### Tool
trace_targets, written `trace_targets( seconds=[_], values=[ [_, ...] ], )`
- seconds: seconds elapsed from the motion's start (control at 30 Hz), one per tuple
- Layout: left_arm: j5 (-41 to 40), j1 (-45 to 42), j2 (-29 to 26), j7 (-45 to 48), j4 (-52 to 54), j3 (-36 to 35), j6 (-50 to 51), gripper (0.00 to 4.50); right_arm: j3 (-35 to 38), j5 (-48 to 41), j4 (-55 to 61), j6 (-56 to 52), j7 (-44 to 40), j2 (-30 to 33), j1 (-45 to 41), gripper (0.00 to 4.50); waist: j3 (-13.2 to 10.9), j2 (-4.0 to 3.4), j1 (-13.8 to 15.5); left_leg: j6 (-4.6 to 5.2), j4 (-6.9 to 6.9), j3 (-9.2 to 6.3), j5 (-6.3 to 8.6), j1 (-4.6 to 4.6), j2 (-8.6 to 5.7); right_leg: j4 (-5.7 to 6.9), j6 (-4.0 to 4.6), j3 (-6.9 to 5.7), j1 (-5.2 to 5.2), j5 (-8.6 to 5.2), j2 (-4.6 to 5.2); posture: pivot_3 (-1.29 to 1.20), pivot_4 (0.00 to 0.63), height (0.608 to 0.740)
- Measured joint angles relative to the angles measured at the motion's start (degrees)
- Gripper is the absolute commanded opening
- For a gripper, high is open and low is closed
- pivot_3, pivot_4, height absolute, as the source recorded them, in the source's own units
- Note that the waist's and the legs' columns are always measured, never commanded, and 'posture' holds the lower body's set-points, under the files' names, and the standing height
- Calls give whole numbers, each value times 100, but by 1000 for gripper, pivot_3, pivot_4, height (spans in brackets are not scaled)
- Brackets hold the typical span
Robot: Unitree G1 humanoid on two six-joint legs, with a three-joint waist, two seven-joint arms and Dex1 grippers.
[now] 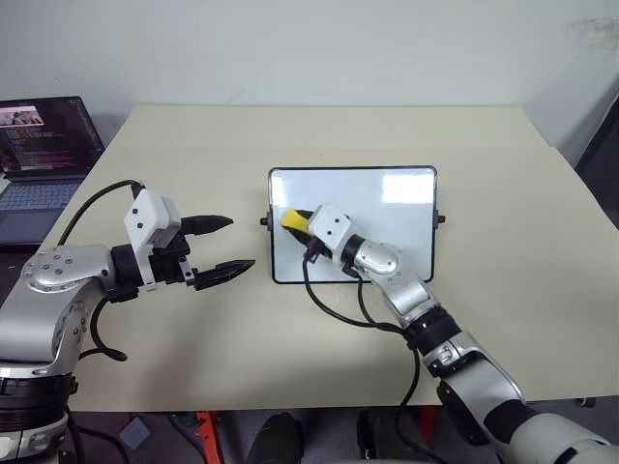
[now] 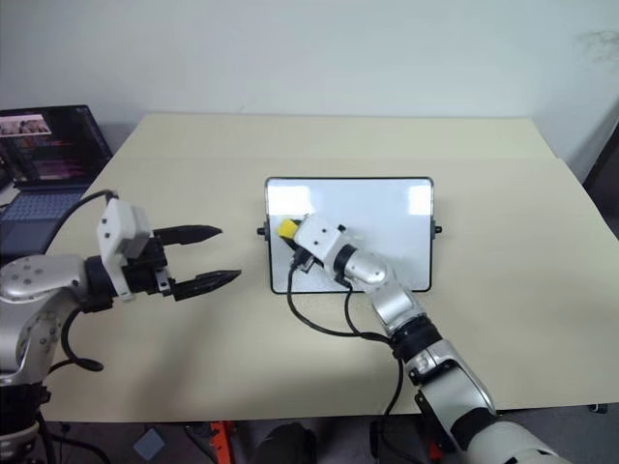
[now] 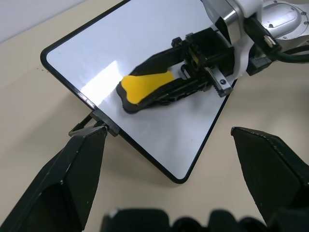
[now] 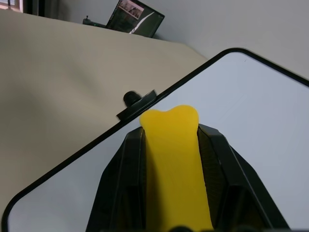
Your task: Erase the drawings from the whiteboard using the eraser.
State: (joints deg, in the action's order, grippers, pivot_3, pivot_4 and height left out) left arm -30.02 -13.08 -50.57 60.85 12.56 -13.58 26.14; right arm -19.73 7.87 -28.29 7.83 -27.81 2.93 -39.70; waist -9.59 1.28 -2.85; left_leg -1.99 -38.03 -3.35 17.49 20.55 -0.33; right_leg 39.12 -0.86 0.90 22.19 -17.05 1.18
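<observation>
Gripping the eraser (image 3: 145, 87) by its long sides, right gripper (image 1: 302, 224) holds it over the whiteboard's (image 1: 387, 208) left part; light, stiff block, black face down. Left gripper (image 1: 224, 246) open beside the board

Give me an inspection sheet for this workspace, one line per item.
Surface: beige table, bare apart from the board.
Job's things: whiteboard stands tilted mid-table; no drawings seen on its visible face; yellow eraser over its left part.
Clutter: nothing seen.
Grippers: right gripper shut on the eraser; left gripper open, beside the board's left edge.
Cables: black cables loop along both arms.
Surroundings: open laptop at far left; pale wall behind.
</observation>
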Motion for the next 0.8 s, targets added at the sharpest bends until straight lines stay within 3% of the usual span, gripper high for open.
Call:
trace_targets(
  seconds=[0.5, 0.63, 0.8],
  values=[
    [10, -63, 8, 28, -142, 130, -34, 4500, -199, -11, 565, -118, -330, 284, 482, 1177, 0, 1, 14, 0, 0, -1, 0, 3, 0, -1, 0, 0, 1, 1, 0, 0, 150, 740],
    [20, -127, 8, 89, -172, 201, -38, 4500, -149, -17, 431, -241, -250, 229, 196, 1177, -1, 0, 12, -1, -1, 0, -1, 3, 0, -1, 2, -1, 3, 4, -1, 0, 150, 740],
    [82, -282, 8, 115, -232, 218, -56, 4500, 126, -60, -324, -223, 26, 79, -754, 1177, -3, -2, 9, -3, 0, -2, -3, 4, 1, -1, 6, -2, 6, 10, -3, 0, 150, 740]
  ],
)
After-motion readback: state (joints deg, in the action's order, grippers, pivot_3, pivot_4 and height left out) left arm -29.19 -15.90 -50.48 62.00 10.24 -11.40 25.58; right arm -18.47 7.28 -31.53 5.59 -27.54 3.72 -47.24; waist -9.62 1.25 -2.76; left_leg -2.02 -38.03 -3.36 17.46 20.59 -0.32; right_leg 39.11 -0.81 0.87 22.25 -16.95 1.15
